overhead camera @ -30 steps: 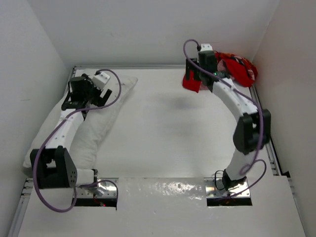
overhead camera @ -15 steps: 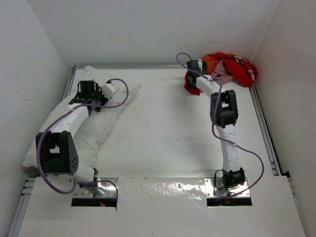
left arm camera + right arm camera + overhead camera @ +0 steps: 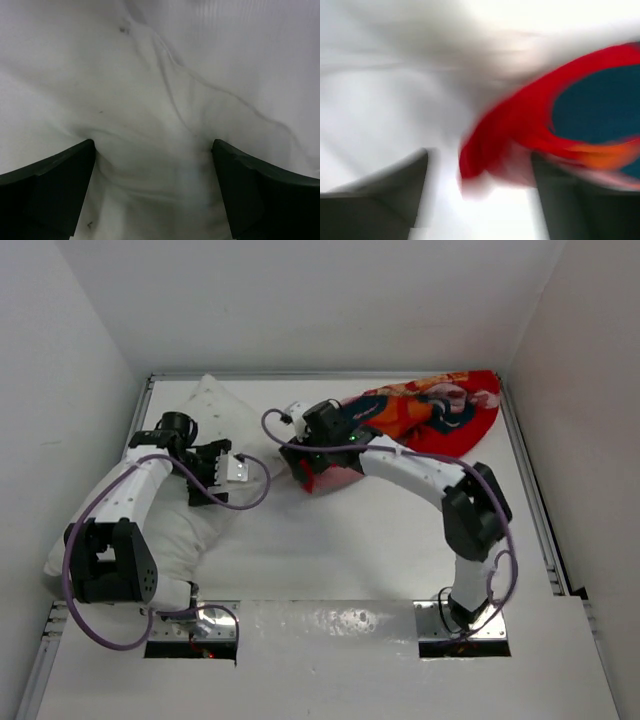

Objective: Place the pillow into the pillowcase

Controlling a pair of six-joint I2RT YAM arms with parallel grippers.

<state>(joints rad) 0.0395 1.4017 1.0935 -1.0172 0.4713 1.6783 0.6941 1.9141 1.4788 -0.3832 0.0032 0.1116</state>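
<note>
The white pillow [image 3: 205,410] lies along the left side of the table. My left gripper [image 3: 210,480] is at its right edge. In the left wrist view, that gripper [image 3: 152,165] stands open, its dark fingers [image 3: 55,185] wide apart and pressed into the wrinkled pillow [image 3: 165,75], which bulges between them. The red pillowcase [image 3: 420,410] is stretched from the back right corner toward the middle. My right gripper [image 3: 312,462] is over its near left end. The blurred right wrist view shows this gripper [image 3: 480,175] open, with the pillowcase's red edge [image 3: 520,120] between its fingers.
White walls close in the table [image 3: 330,550] on the left, back and right. A metal rail [image 3: 530,490] runs along the right edge. The arms' mounting plate [image 3: 330,625] spans the near edge.
My right gripper has swung from the back right corner toward the middle, and the pillowcase now stretches out leftward with it. My left gripper has shifted nearer and rightward along the pillow.
</note>
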